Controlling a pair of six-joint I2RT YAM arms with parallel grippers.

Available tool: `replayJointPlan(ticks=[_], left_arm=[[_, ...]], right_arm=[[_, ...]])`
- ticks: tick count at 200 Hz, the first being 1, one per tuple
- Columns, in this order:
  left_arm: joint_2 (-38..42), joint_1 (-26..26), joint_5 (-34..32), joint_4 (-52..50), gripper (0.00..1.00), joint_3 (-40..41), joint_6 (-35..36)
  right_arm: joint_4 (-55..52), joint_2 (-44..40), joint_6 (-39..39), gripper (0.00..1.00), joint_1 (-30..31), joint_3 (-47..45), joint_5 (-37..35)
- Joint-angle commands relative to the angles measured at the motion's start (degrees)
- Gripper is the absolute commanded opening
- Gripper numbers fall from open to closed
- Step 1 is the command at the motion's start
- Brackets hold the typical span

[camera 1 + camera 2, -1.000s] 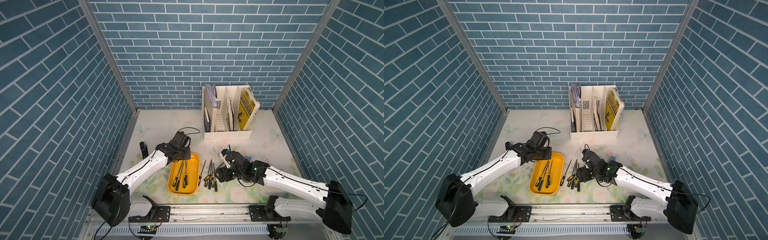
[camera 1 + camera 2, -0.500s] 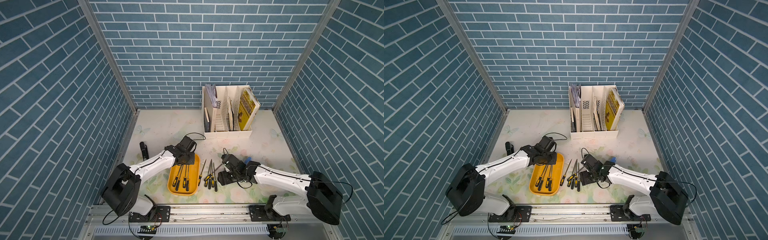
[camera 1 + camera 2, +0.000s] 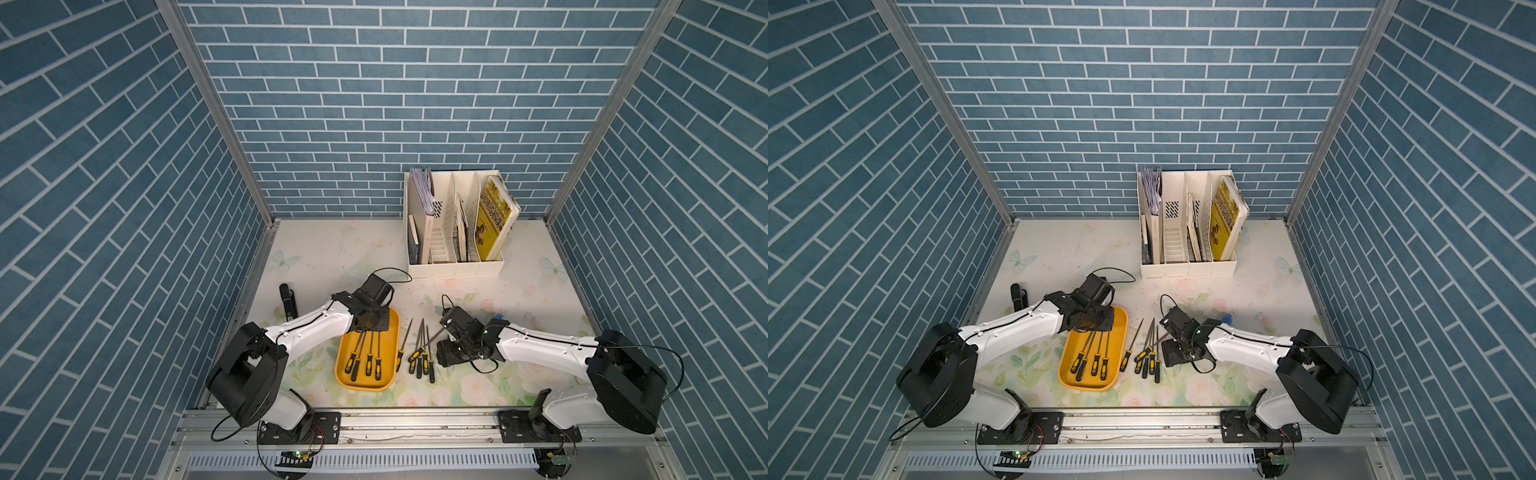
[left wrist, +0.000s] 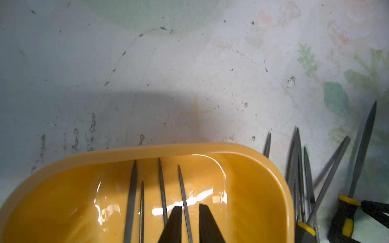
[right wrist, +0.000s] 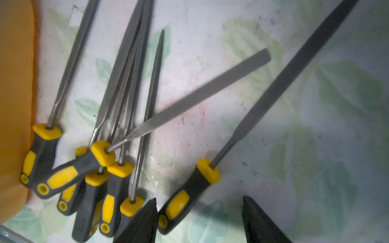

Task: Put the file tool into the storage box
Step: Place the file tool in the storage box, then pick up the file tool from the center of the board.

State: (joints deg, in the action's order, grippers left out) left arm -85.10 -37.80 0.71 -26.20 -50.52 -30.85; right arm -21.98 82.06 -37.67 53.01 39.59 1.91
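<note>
While the glossy, round-cornered orange storage box (image 4: 168, 150) already holds four slim files (image 4: 131, 199), your left gripper (image 4: 190, 207) hangs slightly parted astride one blade and could snag it. Your right gripper (image 5: 200, 197) gapes around the file tool (image 5: 284, 80) on the table (image 5: 315, 147); its rubbery black-and-yellow handle may roll, nudging the tangled pile (image 5: 101, 155).

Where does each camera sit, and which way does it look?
Top views: high at the front, looking down on the table; left arm, right arm, storage box and loose files all show.
Left wrist: on the left arm, looking past the left fingers into the storage box.
Right wrist: on the right arm, looking past the right fingers at the loose files.
Shared: both wrist views catch the box's rim and the loose files.
</note>
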Motion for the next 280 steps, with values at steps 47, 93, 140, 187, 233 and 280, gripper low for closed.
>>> replayJointPlan(ticks=[47, 93, 140, 187, 233, 280], left_arm=[[3.44, -0.22, -0.27, -3.18, 0.22, -2.47, -0.09], [8.03, -0.19, -0.72, -7.08, 0.25, -6.57, -0.05], [11.89, -0.23, 0.57, -8.08, 0.27, -7.66, -0.67], [14.51, -0.25, 4.45, -5.45, 0.28, -6.47, -2.75], [15.48, -3.95, 11.62, 6.54, 0.46, -2.44, -11.56], [11.06, -10.49, 8.9, 14.24, 0.54, -2.39, -19.35]], right_arm=[[-0.93, 5.14, -0.5, 0.49, -1.23, 0.79, -3.61], [-1.99, 4.99, 0.49, 0.29, -2.89, -1.57, -5.63], [-5.8, 0.7, 1.6, 0.13, -3.33, -2.05, -8.01], [-8.94, -7.86, 4.15, 0.04, -3.33, -1.27, -7.39], [-7.34, -17.84, 4.9, 0.02, -1.29, -1.01, -1.94], [-4.51, -17.4, 2.71, 0.02, 5.46, 2.72, -1.65]])
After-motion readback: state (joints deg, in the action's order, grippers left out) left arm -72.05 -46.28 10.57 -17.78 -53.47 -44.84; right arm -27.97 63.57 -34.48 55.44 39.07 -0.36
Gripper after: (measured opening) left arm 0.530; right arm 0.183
